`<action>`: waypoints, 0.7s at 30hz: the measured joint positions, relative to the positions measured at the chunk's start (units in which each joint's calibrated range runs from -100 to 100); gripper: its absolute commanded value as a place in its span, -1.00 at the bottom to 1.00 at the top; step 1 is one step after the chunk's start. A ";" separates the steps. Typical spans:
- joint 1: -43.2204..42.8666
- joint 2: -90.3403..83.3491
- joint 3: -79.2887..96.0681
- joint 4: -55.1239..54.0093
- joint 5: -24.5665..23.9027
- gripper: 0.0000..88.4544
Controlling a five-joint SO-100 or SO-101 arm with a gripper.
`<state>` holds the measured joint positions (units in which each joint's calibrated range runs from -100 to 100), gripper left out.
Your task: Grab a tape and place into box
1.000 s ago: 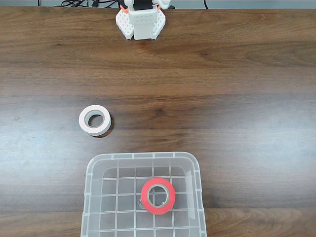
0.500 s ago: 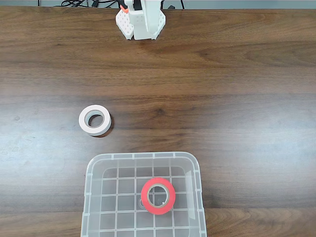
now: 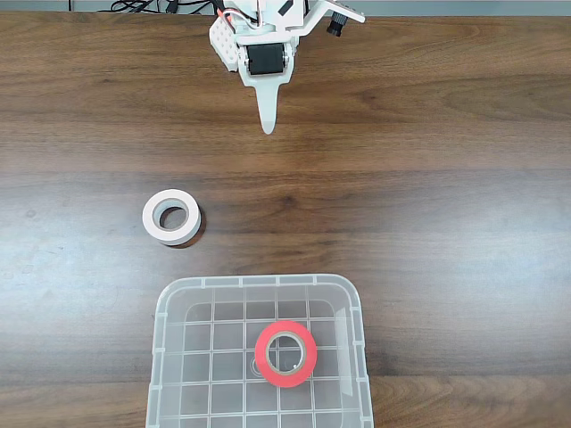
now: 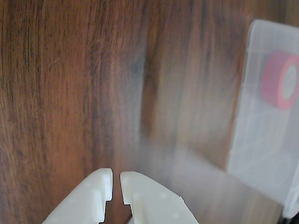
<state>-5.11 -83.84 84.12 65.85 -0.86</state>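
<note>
The red tape (image 3: 285,354) lies flat inside the clear box (image 3: 169,357) at the bottom of the fixed view, right of the box's middle. The wrist view shows the same red tape (image 4: 279,80) within the box (image 4: 254,140) at its right edge. My white gripper (image 3: 268,127) hangs near the table's far edge, well away from the box, pointing toward the table's middle. In the wrist view the gripper (image 4: 117,179) has its fingertips nearly touching, a thin gap between them, and nothing held.
A white tape roll (image 3: 171,217) lies on the wooden table (image 3: 428,205) left of centre, above the box's left corner. The arm's base (image 3: 234,40) stands at the far edge with cables behind it.
The arm has unfolded from its tucked pose at the base and the gripper now reaches out over the table. Both tape rolls and the box stay put.
</note>
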 measured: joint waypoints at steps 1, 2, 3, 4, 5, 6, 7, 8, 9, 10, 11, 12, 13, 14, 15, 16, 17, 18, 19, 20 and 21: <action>0.53 -1.67 1.90 0.00 -0.21 -0.97; 1.13 -2.76 3.43 0.00 -0.31 -0.97; 1.50 -3.52 5.05 0.00 -0.31 -0.97; 1.80 -4.69 6.59 0.34 -0.31 -0.97; 2.18 -5.61 7.94 0.85 -0.31 -0.97; 2.48 -6.28 9.12 1.27 -0.31 -0.97; 2.70 -6.70 10.11 1.61 -0.31 -0.97; 2.78 -7.03 10.56 1.86 -0.31 -0.97; 2.78 -7.87 10.92 2.03 -0.37 -0.97; 2.78 -9.04 11.10 2.03 -0.52 -0.97; 2.78 -10.38 11.10 2.03 -0.63 -0.97; 2.78 -10.97 11.28 2.03 -0.73 -0.97; 2.78 -11.22 11.82 2.03 -0.78 -0.97; 2.78 -11.22 12.09 2.03 -0.78 -0.97; 2.78 -11.55 12.18 2.03 -0.78 -0.97; 2.78 -12.31 12.18 2.03 -0.78 -0.97; 2.78 -12.64 12.18 2.37 -0.78 -0.97; 2.78 -12.81 12.18 2.80 -0.78 -0.97; 2.78 -12.89 12.18 3.05 -0.78 -0.97; 2.78 -13.65 12.18 3.39 -0.83 -0.97; 2.78 -13.98 12.27 3.73 -0.83 -0.97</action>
<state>-2.33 -97.82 96.39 69.58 -1.70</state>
